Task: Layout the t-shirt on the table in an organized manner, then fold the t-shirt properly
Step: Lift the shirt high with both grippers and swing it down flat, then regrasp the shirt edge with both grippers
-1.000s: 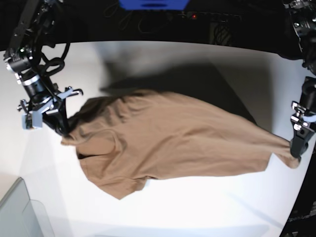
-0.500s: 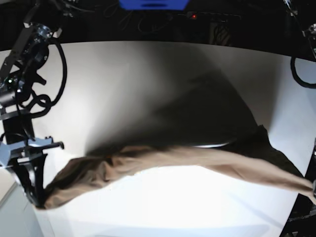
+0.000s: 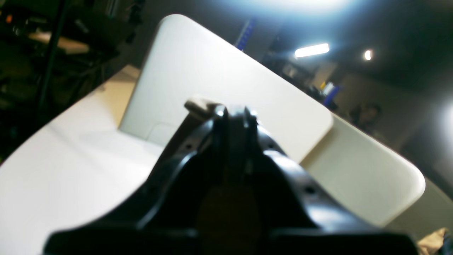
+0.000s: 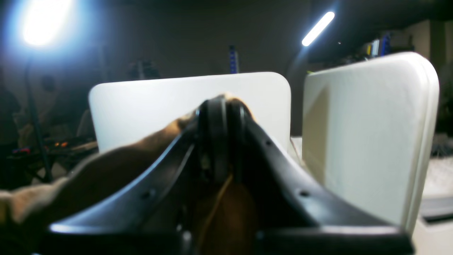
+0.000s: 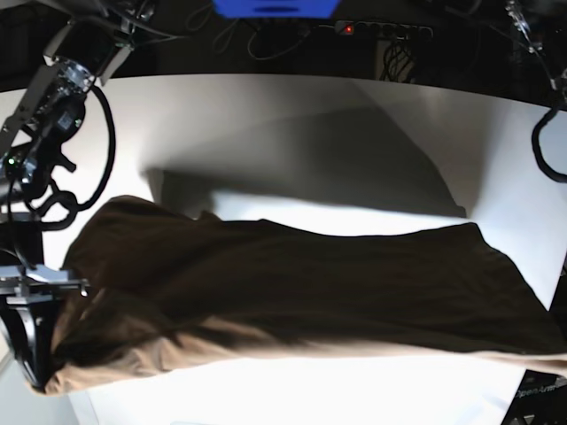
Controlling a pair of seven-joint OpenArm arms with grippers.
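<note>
The brown t-shirt hangs stretched wide above the white table, its shaded side facing the base view. At the left of that view my right gripper is shut on one end of the cloth. The right wrist view shows its jaws closed, with brown t-shirt trailing off to the left. My left gripper is also shut, and a small bit of t-shirt pokes out at its tip. In the base view the left gripper lies past the right edge.
The shirt throws a broad shadow on the table behind it. A black cable loop hangs at the right edge, and the right arm's cables at the left. White rounded panels and dark room clutter fill the wrist views.
The shirt has come up higher above the table, still hanging spread between both grippers. The right arm moved down the left side of the base view; the left gripper left that view.
</note>
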